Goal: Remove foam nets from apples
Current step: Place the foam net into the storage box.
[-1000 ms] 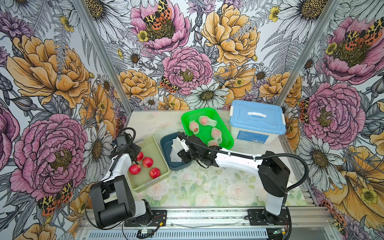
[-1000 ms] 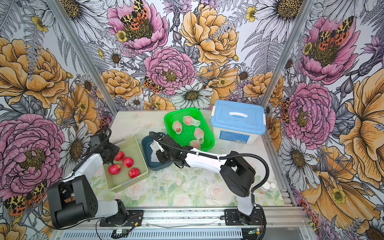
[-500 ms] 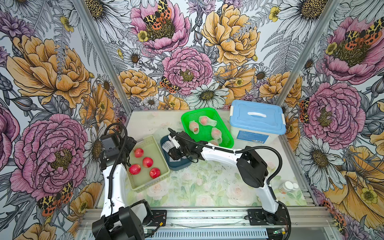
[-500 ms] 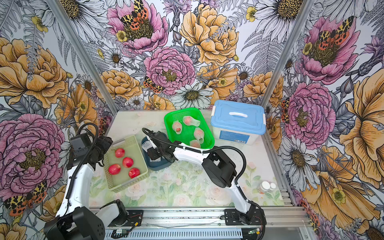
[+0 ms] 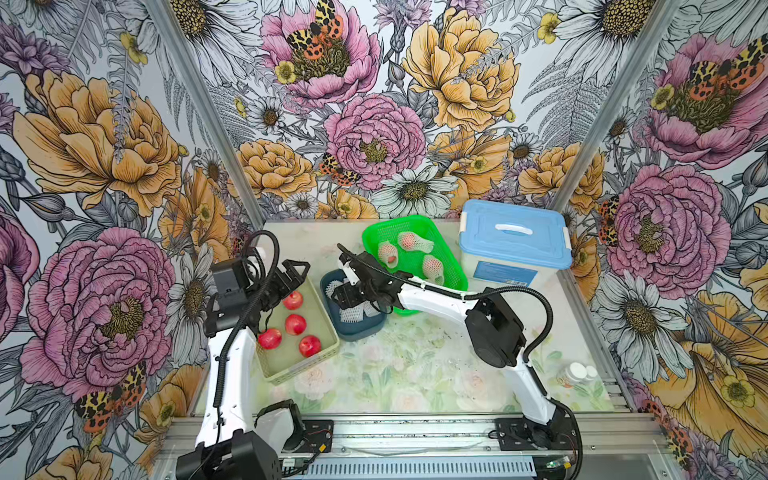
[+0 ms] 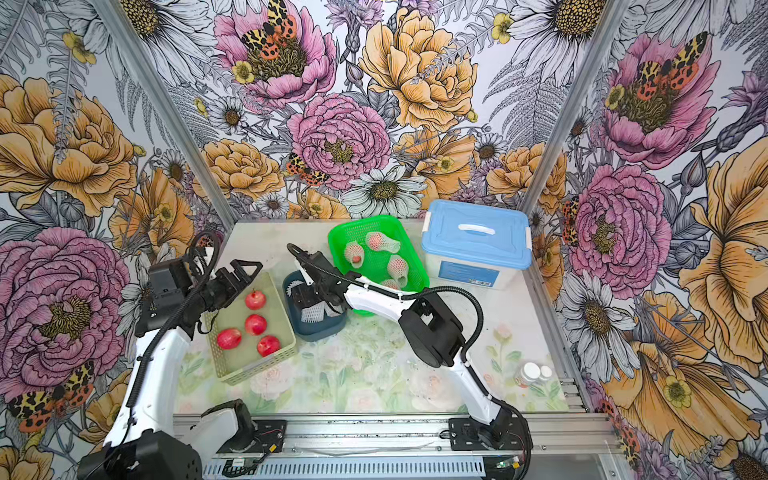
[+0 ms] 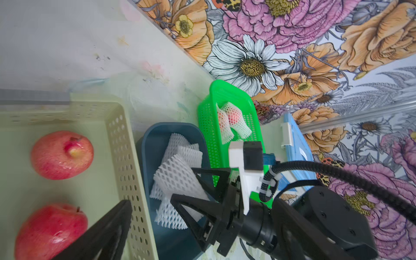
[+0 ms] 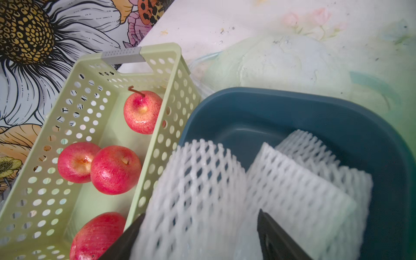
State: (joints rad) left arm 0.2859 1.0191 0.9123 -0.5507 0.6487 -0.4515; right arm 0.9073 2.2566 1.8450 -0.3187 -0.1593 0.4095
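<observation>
Drop-off stage, w/ both arms over their bins. The left hand (image 5: 297,276), jaws wide and empty, hovers above the far end of the pale green basket (image 5: 299,368), where four bare apples (image 5: 295,324) lie. The right hand (image 7: 182,184) hangs over the blue tub (image 5: 361,336) just beside it. Its jaws are spread, w/ a foam net (image 8: 191,191) between them atop the spent nets (image 8: 304,191). Whether the pads touch it can't be told. At least three netted apples (image 5: 413,242) sit in the green mesh basket (image 5: 399,222) toward the back of the surface, next to the tub. Est. abt halfway thru. Next move, likely: the right hand lifts clear, swings to the green basket and takes an apple by the loose net end, not the fruit. The left hand then comes across to hold the other side for the pull.
</observation>
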